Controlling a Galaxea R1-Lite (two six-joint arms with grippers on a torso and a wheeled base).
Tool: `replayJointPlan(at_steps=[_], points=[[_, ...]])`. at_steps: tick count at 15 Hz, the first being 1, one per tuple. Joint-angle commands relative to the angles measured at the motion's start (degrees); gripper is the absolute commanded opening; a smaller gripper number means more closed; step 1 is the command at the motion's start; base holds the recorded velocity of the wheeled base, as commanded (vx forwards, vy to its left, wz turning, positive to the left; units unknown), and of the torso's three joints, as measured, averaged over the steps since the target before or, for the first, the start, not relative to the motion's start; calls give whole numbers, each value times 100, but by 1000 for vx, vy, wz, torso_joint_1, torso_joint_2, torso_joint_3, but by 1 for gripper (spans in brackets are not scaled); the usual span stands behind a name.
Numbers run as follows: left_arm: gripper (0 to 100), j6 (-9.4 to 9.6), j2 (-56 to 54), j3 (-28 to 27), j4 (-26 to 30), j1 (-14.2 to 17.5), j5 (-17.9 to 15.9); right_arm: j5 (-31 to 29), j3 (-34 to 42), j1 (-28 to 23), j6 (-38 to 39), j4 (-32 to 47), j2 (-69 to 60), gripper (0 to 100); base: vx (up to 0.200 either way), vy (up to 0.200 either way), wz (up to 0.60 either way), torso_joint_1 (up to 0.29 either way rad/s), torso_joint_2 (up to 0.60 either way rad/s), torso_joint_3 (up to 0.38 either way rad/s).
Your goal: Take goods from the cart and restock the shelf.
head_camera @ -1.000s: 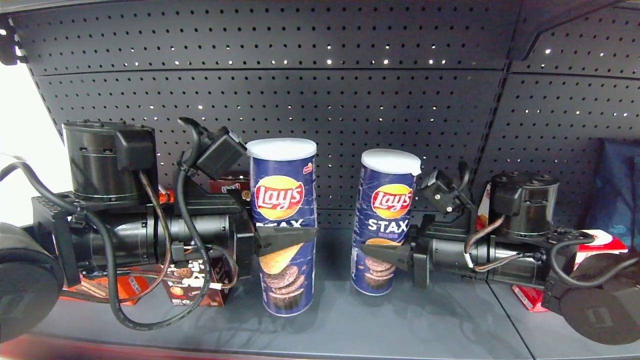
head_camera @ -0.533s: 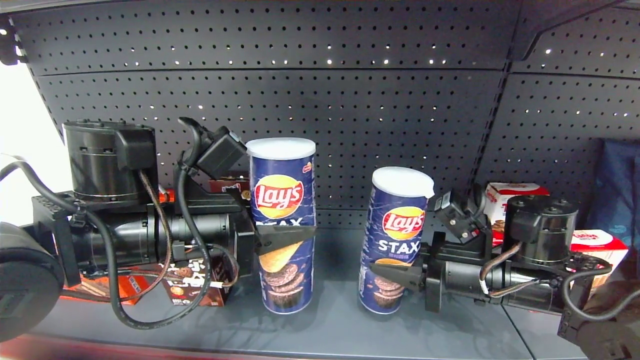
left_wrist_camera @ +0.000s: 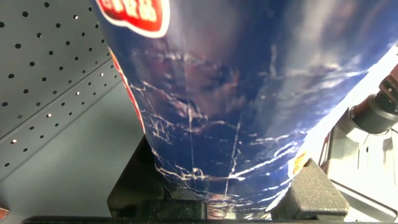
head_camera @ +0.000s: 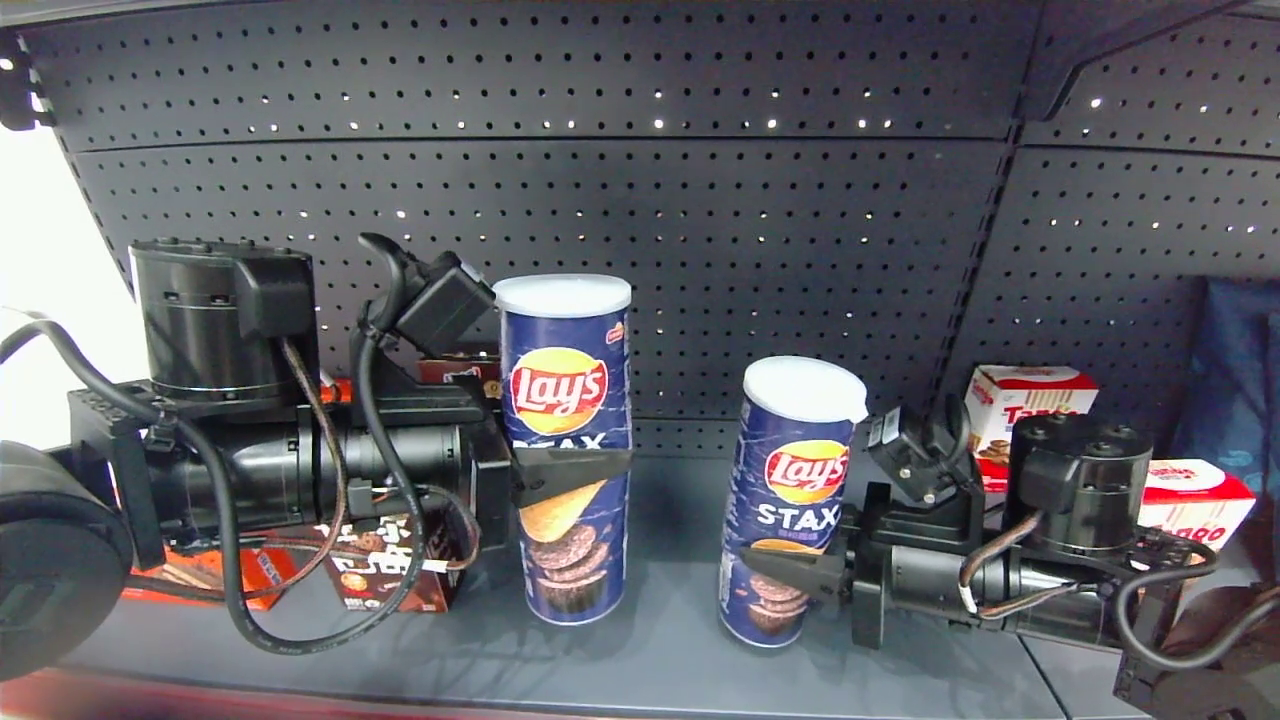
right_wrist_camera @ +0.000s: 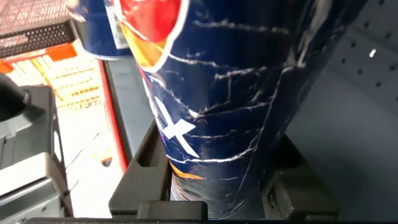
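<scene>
1. I see the left chip can (head_camera: 566,450) standing upright on the shelf (head_camera: 660,650), white lid on top, near the pegboard back panel (head_camera: 600,180).
2. My left claw (head_camera: 575,470) comes in from the left side and pinches this can around its middle. In the left wrist view the blue can wall sits between the dark pads (left_wrist_camera: 317,193).
3. The right chip can (head_camera: 795,500) stands well apart to the right and nearer the front edge. It tilts a little, with its lid leaning right. I cannot tell whether its base sits flat on the shelf.
4. My right claw (head_camera: 780,572) comes in from the right and pinches that can low on its body, both fingers (right_wrist_camera: 146,168) pressed to its sides.
5. A brown snack box (head_camera: 385,575) lies behind my left arm.
6. Two white and red boxes (head_camera: 1020,400) sit at the back on the right, behind my right arm.
</scene>
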Motion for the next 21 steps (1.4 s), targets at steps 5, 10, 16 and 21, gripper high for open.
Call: replayJointPlan(at_steps=[5,10,16,21], points=[[0,-1,-1,11,6,7,-1,-8,7,188,-1,-171,286,0,0,0,0,0,0,0],[0,-1,8,28,-3,7,-1,1,183,197,-1,-180,251,0,0,0,0,0,0,0],[0,-10,16,37,6,7,-1,1,315,258,-10,-180,286,0,0,0,0,0,0,0],[0,-1,16,37,-3,7,-1,-25,376,302,-107,-180,277,100,0,0,0,0,0,0]])
